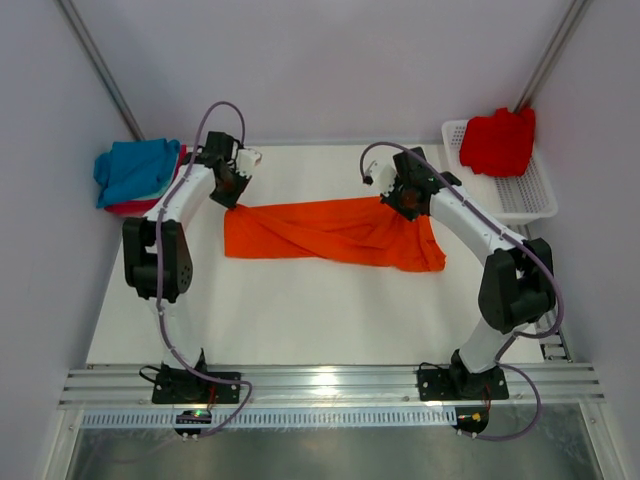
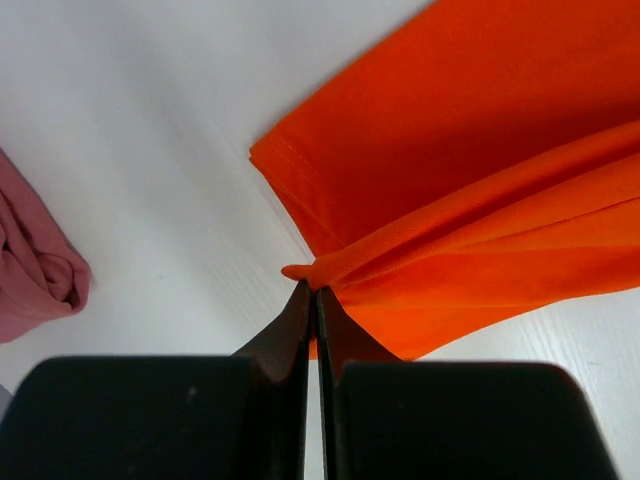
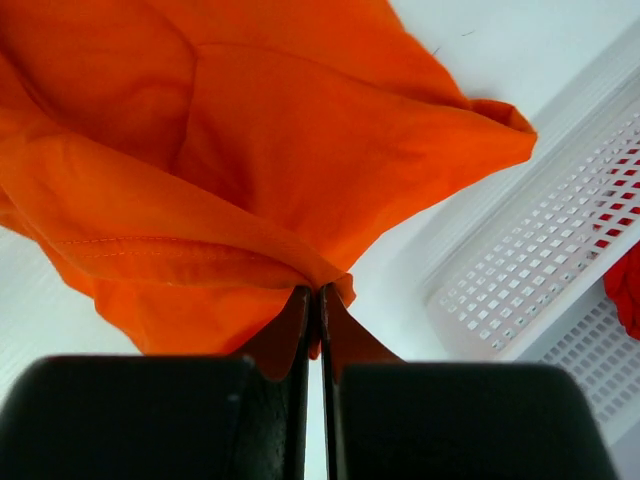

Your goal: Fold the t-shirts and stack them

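A bright orange cloth t-shirt [image 1: 330, 232] stretches across the white worktop [image 1: 300, 310] beside a white plastic mesh basket [image 1: 528, 196]. The right tool [image 3: 318, 290] pinches its basket-side end, the left tool [image 2: 312, 290] the far end.

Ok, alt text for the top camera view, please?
The left gripper and right gripper each pinch one end of an orange t-shirt, stretched in a loose band across a white table. A teal shirt lies on a pink shirt far left; a red shirt sits in a basket far right.
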